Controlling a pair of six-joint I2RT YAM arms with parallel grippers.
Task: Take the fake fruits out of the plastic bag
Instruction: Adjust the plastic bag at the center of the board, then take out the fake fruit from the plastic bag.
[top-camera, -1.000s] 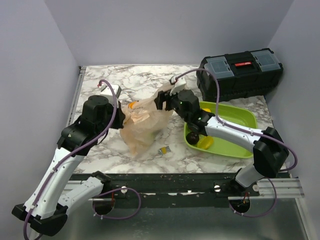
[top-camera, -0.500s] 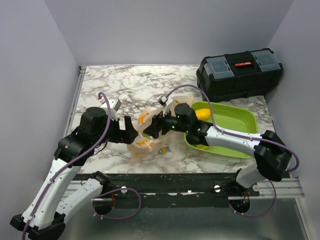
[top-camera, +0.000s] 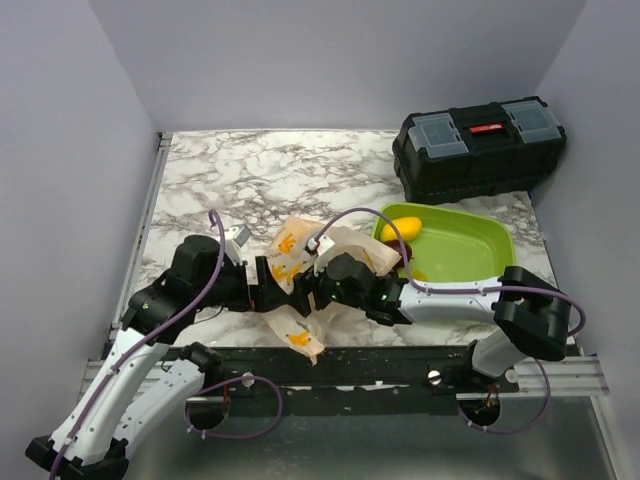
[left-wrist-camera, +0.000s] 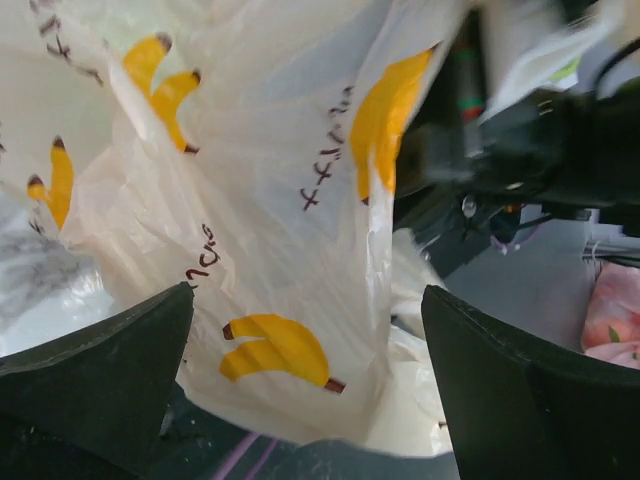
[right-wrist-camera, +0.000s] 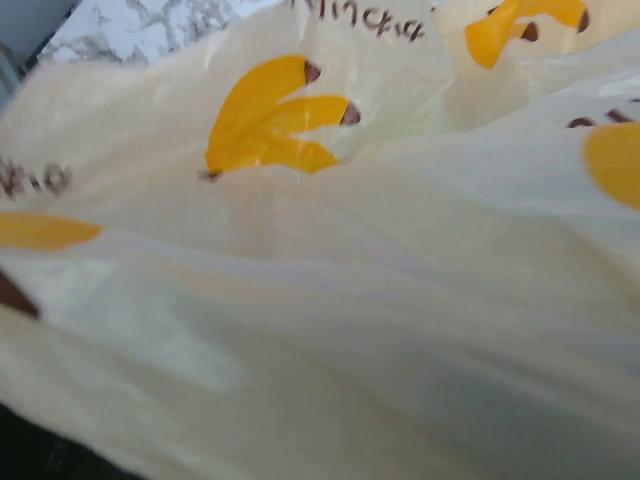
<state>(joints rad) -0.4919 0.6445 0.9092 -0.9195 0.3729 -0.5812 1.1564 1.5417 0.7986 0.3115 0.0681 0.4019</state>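
The top camera sat high up behind the left arm (top-camera: 130, 350) and the right arm (top-camera: 460, 295). It looked down and forward from far away. It saw the whole surface (top-camera: 250, 170), the green tray (top-camera: 480, 262), the black toolbox (top-camera: 480, 150) and the plastic bag (top-camera: 295, 245). The left wrist camera looked out between the two dark fingers (left-wrist-camera: 100, 370) of the left gripper (left-wrist-camera: 307, 300), very close to the bag. The dark blurry shape behind the bag was probably the right arm. The right wrist camera was even closer, so the bag filled most of its picture. All three views shared the bag.
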